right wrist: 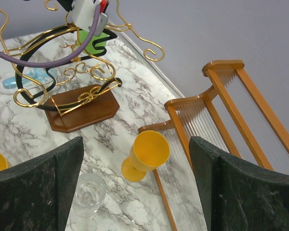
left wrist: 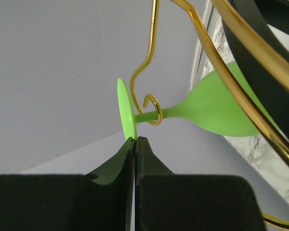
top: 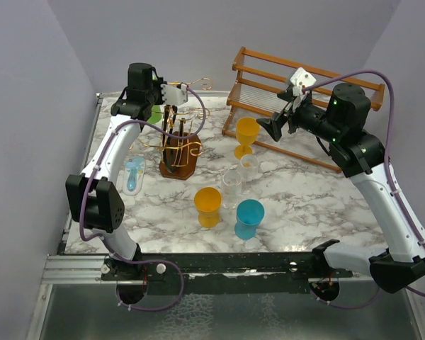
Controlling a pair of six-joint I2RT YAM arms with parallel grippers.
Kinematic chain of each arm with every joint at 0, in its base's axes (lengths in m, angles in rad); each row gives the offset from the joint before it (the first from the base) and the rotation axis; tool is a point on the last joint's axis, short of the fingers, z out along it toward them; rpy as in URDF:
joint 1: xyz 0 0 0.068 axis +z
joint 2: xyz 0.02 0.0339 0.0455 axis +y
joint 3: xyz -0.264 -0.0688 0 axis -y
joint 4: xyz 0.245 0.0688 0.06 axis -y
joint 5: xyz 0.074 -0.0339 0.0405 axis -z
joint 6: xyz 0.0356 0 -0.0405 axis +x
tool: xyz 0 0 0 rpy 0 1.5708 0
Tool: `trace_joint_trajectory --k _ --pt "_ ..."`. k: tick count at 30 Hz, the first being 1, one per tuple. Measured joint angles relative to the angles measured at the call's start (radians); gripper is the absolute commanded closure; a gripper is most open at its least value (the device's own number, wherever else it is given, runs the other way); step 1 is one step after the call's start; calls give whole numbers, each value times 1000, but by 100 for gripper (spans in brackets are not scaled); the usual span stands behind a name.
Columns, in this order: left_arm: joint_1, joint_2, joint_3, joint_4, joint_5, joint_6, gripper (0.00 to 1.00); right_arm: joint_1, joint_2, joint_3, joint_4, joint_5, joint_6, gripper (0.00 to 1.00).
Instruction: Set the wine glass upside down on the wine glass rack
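Note:
A green wine glass (left wrist: 216, 110) lies sideways high in the wine glass rack (top: 178, 145), a gold wire stand on a dark wooden base (right wrist: 82, 108). Its stem (left wrist: 145, 116) sits in a curled gold hook (left wrist: 153, 109). My left gripper (left wrist: 135, 139) is shut on the rim of the glass's round foot (left wrist: 123, 108); in the top view this gripper (top: 171, 95) is at the rack's top, with the green glass (top: 156, 113) beside it. My right gripper (right wrist: 135, 159) hangs open and empty above a yellow glass (right wrist: 149, 151), clear of the rack.
A brown wooden slatted rack (top: 297, 106) stands at the back right. On the marble stand a yellow glass (top: 246, 134), two clear glasses (top: 249, 164) (top: 232, 185), an orange glass (top: 207, 204) and a blue glass (top: 249, 216). A small dish with a blue item (top: 133, 173) lies left of the rack.

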Motion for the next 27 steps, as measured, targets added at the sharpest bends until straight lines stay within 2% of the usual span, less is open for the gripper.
trace_joint_trajectory --k 16,27 --pt "-3 -4 -1 -40 9 8 95 0 -6 0 0 0 0 10" --pt "-3 -4 0 -64 8 22 87 0 -6 -1 0 0 0 10"
